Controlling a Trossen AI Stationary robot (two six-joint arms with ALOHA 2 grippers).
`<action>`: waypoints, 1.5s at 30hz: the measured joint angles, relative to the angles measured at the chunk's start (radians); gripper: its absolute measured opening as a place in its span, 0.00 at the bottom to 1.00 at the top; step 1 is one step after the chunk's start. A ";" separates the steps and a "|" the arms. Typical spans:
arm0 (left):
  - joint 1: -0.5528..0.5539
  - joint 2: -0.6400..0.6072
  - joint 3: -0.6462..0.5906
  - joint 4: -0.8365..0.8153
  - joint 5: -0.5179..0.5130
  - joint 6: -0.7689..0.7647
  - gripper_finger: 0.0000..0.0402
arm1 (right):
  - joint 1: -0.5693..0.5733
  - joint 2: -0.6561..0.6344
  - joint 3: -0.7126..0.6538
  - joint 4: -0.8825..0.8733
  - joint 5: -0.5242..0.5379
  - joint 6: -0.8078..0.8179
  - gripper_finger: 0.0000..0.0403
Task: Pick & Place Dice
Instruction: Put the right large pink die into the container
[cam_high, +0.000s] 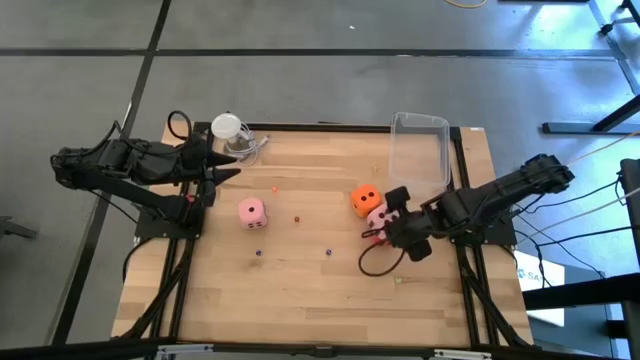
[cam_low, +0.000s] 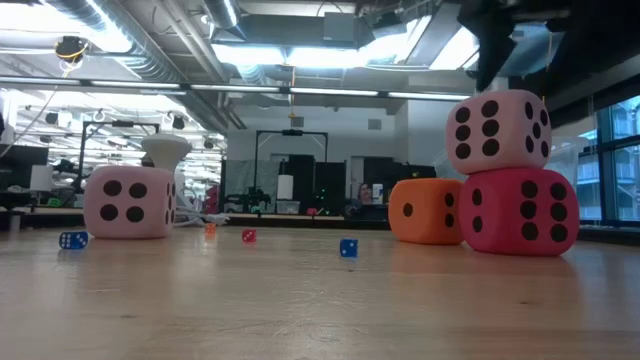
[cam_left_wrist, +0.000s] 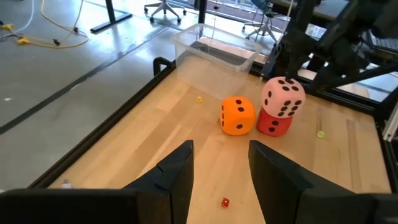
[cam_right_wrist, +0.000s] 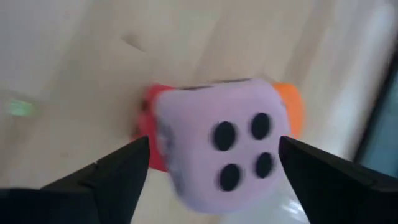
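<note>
Now right gripper (cam_right_wrist: 208, 171) is hovering wide open above pink die (cam_low: 497, 126) stacked on red die (cam_low: 518, 209), so I'm guessing next is reaching for another die.

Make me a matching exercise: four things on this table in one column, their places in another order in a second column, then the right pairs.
Things:
1. red die
2. orange die
3. stacked pink die
4. lone pink die

Places:
A. on top of the red die
B. by itself nearer the left arm
C. beside the red die, on the wood
D. under a pink die

Pairs: 1-D, 2-C, 3-A, 4-B

The right gripper has its fingers open either side of the stacked pink die.
</note>
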 joint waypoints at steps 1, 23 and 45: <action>0.000 0.000 0.000 0.000 0.000 0.000 0.36 | 0.000 0.009 0.000 -0.001 0.028 -0.013 0.91; 0.000 0.000 0.000 0.000 0.001 0.000 0.36 | -0.021 0.128 -0.053 0.070 0.081 0.170 0.90; 0.000 0.000 0.000 0.000 0.003 0.019 0.36 | -0.023 0.130 -0.055 0.091 0.057 0.323 0.60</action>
